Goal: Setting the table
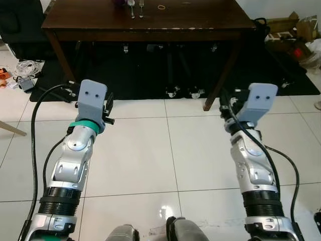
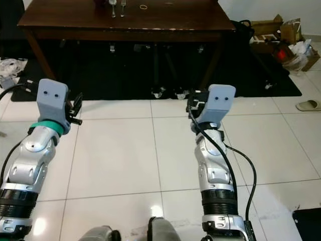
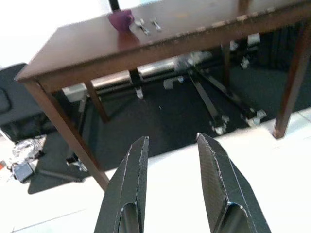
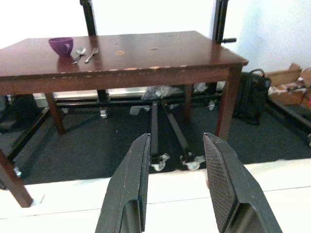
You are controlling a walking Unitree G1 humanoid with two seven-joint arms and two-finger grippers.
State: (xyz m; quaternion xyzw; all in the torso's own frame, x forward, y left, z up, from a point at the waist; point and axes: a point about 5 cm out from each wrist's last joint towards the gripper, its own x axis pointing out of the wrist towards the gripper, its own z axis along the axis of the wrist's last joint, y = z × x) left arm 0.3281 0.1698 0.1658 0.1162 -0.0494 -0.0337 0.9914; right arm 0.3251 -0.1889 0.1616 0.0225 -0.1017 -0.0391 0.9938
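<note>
Two silver arms reach out over the white tile floor (image 1: 165,150), and both stop short of the dark brown worktop (image 4: 146,56). The left gripper (image 3: 170,150) has its fingers (image 3: 131,179) spread apart, and they hold nothing. The right gripper (image 4: 175,145) also has its fingers (image 4: 221,179) spread apart, and they hold nothing too. Both grippers hang above the floor, well apart from the worktop, and point toward it. On the worktop sits a small purple cup (image 4: 60,46), left of the middle. Just beside the cup lie a spoon (image 4: 79,52) and a fork (image 4: 91,53), side by side and close together. A little ring (image 1: 161,7) lies on the wood further right, apart from the fork. Under the worktop there is a dark rug (image 4: 97,141) and some black bars with small wheels (image 4: 158,162). On the robot's left, white cords (image 1: 25,68) lie in a heap on the floor by the rug. On its right, brown boxes (image 2: 266,27) stand by the wall, next to a black bag (image 4: 250,94). A pale slipper (image 2: 307,105) lies on the tiles near the rug's right edge. Black cables (image 1: 37,115) loop beside each arm.
</note>
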